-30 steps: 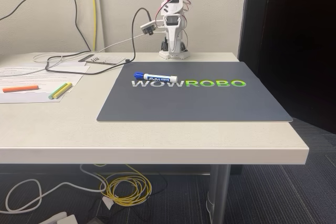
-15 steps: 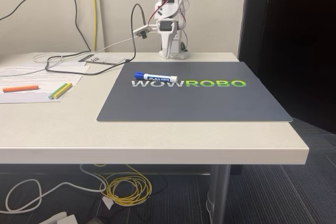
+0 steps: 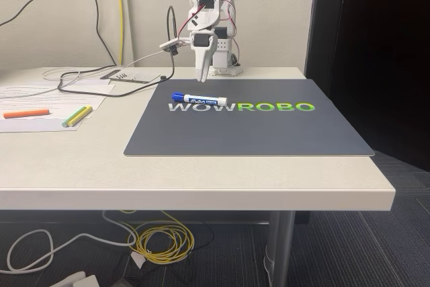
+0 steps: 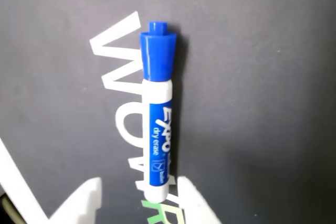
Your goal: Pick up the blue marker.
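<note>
Now my arm has unfolded from its tucked pose at the back of the desk [image 3: 80, 166] and swung forward and down, so my hand [image 3: 201, 77] hangs just above the far edge of the dark mat [image 3: 282, 132], slightly above centre in the fixed view. A moment ago it was still folded against the base, pointing down; it has since reached out toward the mat.

The blue marker [image 3: 199, 99] has not moved. It lies flat on the mat over the white lettering, a little left of centre in the fixed view, cap toward the left. In the wrist view the blue marker [image 4: 159, 114] runs nearly vertically through the middle of the frame, cap at the top, with its white tail end sitting between my two fingertips [image 4: 84, 203] at the bottom edge.

My hand [image 4: 137, 203] is spread open with nothing in it, and the gap looks wider than the barrel. As far as I can tell the fingers are not yet touching it.

So I judge the approach mostly done: I am lined up over the tail rather than the middle, and I would want to descend and reach a little further along the barrel before closing.
</note>
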You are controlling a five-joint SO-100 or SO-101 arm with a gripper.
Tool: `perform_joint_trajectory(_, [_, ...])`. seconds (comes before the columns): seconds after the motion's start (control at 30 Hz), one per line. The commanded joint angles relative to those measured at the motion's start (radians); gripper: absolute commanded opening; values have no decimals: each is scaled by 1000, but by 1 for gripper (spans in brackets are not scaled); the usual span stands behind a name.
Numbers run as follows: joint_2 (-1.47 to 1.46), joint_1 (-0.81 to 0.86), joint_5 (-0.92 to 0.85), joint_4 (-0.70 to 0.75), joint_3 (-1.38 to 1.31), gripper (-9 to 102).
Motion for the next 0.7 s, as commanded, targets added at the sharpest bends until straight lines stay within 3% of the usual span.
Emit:
perform_joint_trajectory(0.0, [-58, 12, -6, 91, -149, 23])
perform_joint_trajectory(0.1, [-149, 26, -8, 186, -273, 25])
perform_joint_trajectory(0.67, [-319, 5, -15, 227, -388, 25])
